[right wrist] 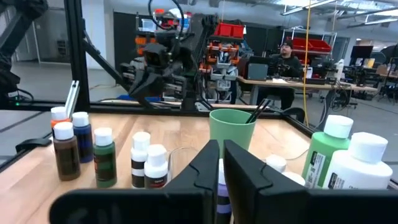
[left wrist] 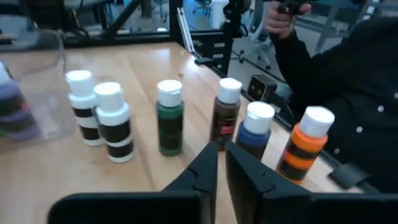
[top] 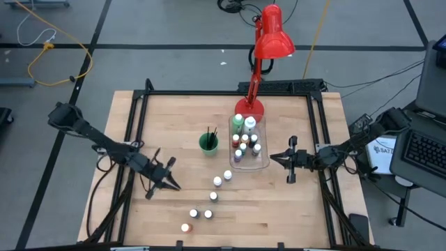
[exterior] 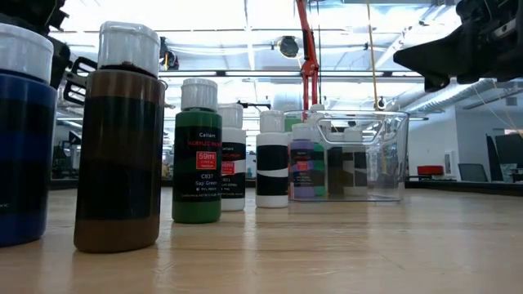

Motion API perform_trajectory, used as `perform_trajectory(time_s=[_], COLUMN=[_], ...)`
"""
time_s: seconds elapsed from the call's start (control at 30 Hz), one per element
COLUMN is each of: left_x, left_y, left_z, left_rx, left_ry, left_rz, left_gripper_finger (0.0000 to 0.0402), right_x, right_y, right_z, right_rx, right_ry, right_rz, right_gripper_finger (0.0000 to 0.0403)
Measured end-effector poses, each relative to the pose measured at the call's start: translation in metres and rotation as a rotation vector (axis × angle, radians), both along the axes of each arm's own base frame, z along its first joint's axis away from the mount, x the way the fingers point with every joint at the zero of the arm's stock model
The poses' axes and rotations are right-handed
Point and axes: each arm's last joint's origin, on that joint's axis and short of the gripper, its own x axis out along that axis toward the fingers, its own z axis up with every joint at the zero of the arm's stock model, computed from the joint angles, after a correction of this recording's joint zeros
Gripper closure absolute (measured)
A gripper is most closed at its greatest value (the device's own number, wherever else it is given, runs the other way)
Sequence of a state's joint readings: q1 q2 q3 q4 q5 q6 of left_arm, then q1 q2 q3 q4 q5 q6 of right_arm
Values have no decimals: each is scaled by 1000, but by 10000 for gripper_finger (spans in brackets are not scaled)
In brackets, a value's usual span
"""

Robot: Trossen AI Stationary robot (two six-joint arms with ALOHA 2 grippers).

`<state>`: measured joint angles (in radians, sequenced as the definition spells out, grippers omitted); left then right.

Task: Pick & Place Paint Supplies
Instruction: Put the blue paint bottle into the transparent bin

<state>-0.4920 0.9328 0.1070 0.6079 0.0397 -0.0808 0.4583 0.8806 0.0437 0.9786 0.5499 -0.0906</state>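
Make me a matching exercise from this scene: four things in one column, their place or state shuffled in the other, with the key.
Things:
1. green cup
2. clear bin
3. red lamp
4. left gripper

Place or state:
A. shut, holding nothing, over the left part of the table
B. holds several paint bottles
C. stands at the table's far edge
D. holds brushes

Pairs: 1-D, 2-B, 3-C, 4-A
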Motion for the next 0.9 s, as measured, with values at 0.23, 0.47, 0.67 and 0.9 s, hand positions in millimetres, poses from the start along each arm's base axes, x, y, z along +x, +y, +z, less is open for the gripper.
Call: perform_trajectory(time_s=[0.23,0.47,0.67,0.9], left_x=[26,57,79,89], left_y=[-34,-61,-62,-61], left_z=[10,17,10,-1], left_rx=[39,122,133,135], left_ry=[100,118,174,222], left_rz=[-76,-221,-180,-228], left_gripper_finger=[270,154,100,92], right_x=[1,1,1,1], right_y=[0,0,0,0], right_z=[-1,-3,-3,-3], right_rx=[16,18,36,26], right_ry=[9,20,22,27], right_rz=[2,2,4,3], right_gripper_finger=[383,383,383,383])
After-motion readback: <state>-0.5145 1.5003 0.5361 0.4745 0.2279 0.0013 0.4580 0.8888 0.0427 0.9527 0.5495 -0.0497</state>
